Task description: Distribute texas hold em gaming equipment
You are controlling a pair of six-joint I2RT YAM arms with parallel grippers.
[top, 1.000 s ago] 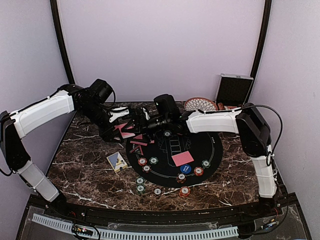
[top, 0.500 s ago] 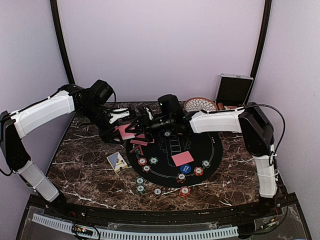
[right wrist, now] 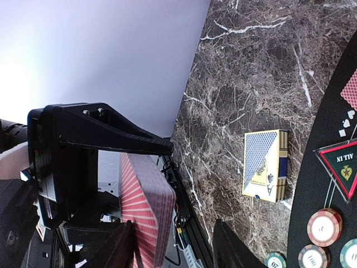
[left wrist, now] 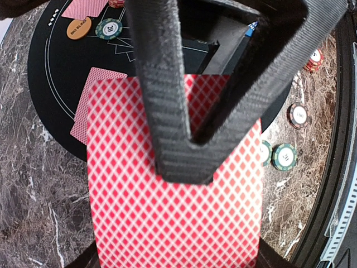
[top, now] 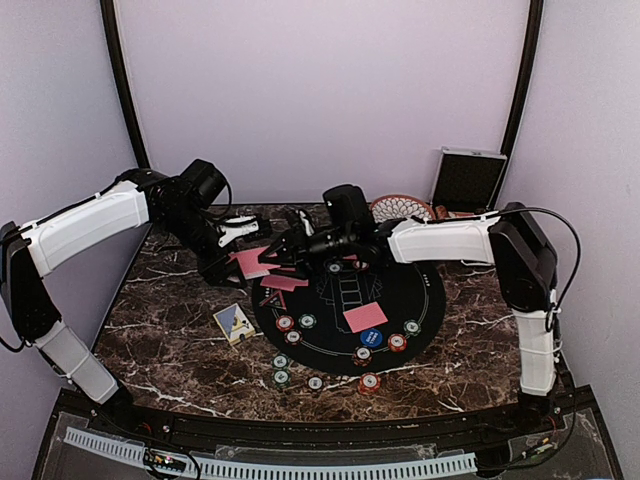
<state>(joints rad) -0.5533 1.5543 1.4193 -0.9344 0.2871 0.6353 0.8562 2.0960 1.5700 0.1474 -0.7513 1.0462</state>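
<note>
Right arm's elbow has swung toward 3 o'clock, jaws narrowing | left gripper (top: 243, 262) clamped on one card deck (left wrist: 173, 223) at the mat's (top: 425, 300) 10 o'clock | right gripper (right wrist: 174, 245) part-open astride the deck's edge, contact unclear to me | I count roughly eleven chips (top: 369, 381), one blue disc (top: 371, 337), one orange disc (left wrist: 78, 28) | marble table (top: 170, 340), lilac walls.

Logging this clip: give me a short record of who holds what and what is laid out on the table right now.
left pincer: shut on card deck, raised over the marble table
right pincer: jaws apart at the deck's edge, no grip seen
black mat: face-down card, chips, blue button
off mat: card box, more chips
far right: patterned bowl, silver case
</note>
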